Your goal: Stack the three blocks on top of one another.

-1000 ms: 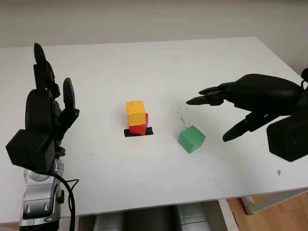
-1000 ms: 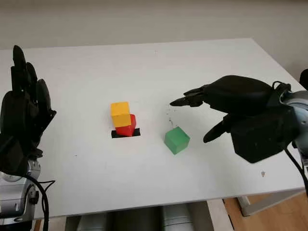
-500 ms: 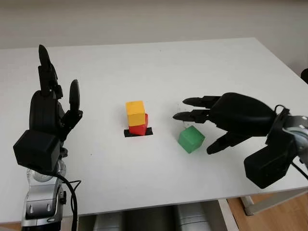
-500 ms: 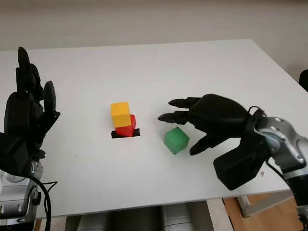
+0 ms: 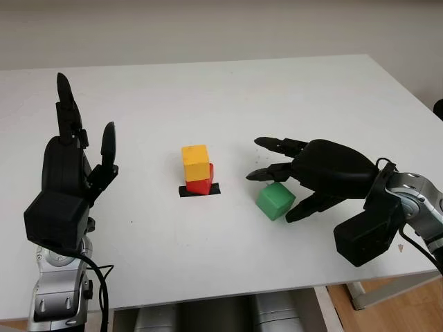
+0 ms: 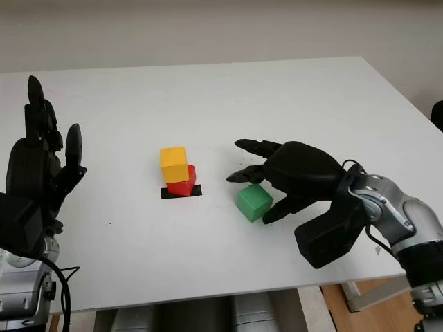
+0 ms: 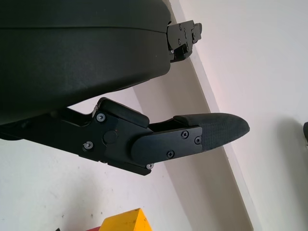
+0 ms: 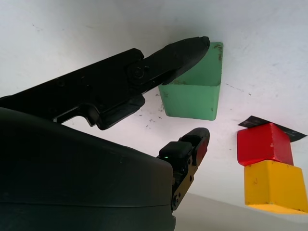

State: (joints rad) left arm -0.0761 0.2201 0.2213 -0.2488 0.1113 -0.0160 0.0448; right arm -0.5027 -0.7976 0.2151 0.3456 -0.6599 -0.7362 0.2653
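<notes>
A yellow block (image 5: 195, 161) sits on a red block (image 5: 201, 182), which stands on a black tape mark (image 5: 199, 190) at the table's middle. A green block (image 5: 275, 200) lies on the table to their right. My right hand (image 5: 280, 178) hovers over the green block, open, with two fingers (image 5: 270, 172) past its far side and the thumb on its near right side. In the right wrist view the green block (image 8: 192, 94) lies between the fingers, not gripped. My left hand (image 5: 69, 162) is raised at the left, open.
The white table (image 5: 208, 90) has free room all around the blocks. Its front edge runs near my arms, and a wooden floor (image 5: 394, 308) shows at the bottom right.
My right hand has come in from the right and lowered over the green block, its fingers now around it. The left hand has barely shifted. The blocks have not moved.
</notes>
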